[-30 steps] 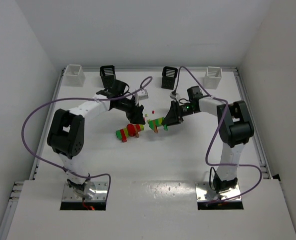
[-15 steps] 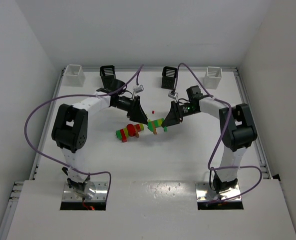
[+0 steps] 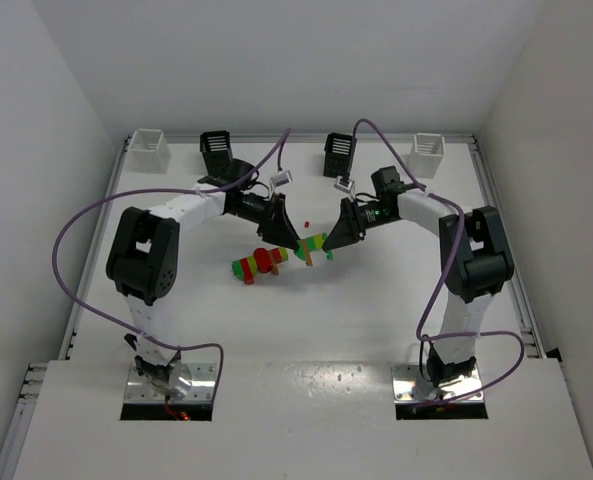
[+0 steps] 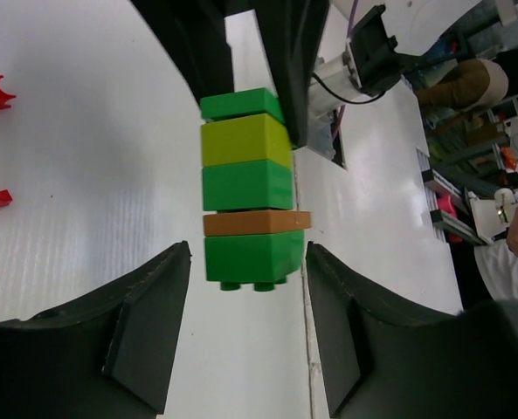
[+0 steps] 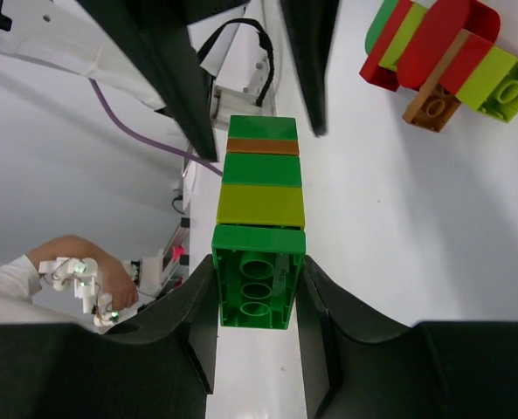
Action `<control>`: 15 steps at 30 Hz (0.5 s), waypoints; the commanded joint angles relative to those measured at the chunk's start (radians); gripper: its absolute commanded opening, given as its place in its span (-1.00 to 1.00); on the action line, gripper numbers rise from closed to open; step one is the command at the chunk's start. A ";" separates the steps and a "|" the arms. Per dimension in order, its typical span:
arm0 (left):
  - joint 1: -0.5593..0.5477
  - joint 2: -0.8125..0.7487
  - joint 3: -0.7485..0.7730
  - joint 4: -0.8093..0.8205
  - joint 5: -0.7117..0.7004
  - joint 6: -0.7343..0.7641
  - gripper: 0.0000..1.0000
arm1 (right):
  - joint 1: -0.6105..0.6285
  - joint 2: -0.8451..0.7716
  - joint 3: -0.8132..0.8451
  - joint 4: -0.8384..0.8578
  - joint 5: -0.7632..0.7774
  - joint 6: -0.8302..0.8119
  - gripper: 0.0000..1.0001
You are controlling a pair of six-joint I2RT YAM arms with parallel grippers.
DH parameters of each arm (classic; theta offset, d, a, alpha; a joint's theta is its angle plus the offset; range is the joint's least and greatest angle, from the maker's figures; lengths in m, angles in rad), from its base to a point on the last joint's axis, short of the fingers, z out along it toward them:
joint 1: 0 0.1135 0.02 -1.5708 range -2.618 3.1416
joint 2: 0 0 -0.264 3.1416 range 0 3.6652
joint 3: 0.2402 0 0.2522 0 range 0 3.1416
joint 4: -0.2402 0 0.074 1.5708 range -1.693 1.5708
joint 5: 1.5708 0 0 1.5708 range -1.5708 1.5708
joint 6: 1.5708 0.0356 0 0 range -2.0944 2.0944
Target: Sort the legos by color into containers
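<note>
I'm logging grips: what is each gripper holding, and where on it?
The right gripper clamps the brick stack by its end green brick. The left gripper straddles the opposite green end, jaws not yet closed on it.

table [image 3: 306, 330]: white | walls [image 3: 276, 60]: white | bystander's arm [image 5: 27, 269]: in background

Both sets of jaws flank green-yellow legos [image 3: 313, 243].
</note>
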State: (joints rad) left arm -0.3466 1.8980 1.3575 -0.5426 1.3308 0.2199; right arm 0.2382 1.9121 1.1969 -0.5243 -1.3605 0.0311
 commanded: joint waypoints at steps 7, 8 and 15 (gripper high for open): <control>-0.025 0.041 0.037 0.007 -0.030 0.022 -0.37 | 0.019 0.002 0.072 -0.043 -0.039 -0.111 -1.00; -0.025 0.041 0.037 0.007 -0.019 0.022 -0.52 | 0.019 0.002 0.063 -0.043 -0.025 -0.111 -1.00; 0.004 0.052 0.009 -0.040 -0.041 0.073 -0.71 | -0.017 0.002 0.038 -0.006 0.086 -0.138 -1.00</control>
State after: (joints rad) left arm -0.3573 1.9430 1.3613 -0.5629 1.2861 0.2317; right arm 0.2348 1.9148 1.2293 -0.5575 -1.3067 -0.0505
